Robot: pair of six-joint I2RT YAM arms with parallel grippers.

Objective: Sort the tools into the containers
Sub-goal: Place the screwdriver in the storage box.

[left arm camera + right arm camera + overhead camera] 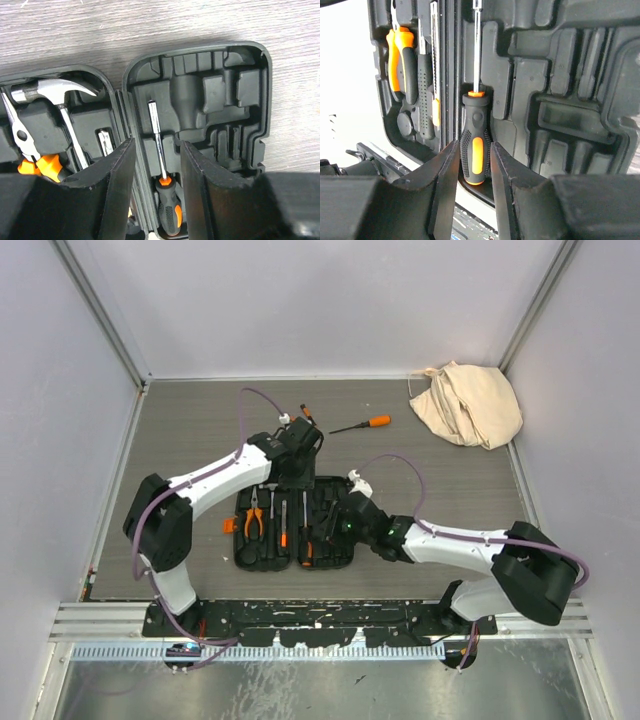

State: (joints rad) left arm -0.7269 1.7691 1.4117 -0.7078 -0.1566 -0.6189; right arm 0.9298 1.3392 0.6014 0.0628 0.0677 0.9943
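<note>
The black tool case (325,483) lies open in the middle of the table, with pliers (255,520) and other tools in its left half. My left gripper (300,468) hovers open above it. The left wrist view has the hammer (55,95), the pliers (30,150) and a slotted screwdriver (159,145) below my left gripper (156,145). My right gripper (320,538) is over the case's right half. In the right wrist view my right gripper (474,146) stands open, close round the screwdriver handle (476,145), which lies in the case (570,75).
A loose orange-handled screwdriver (362,424) lies on the table behind the case, with a small orange piece (306,412) to its left. A beige cloth bag (467,403) sits in the far right corner. White walls enclose the table on three sides.
</note>
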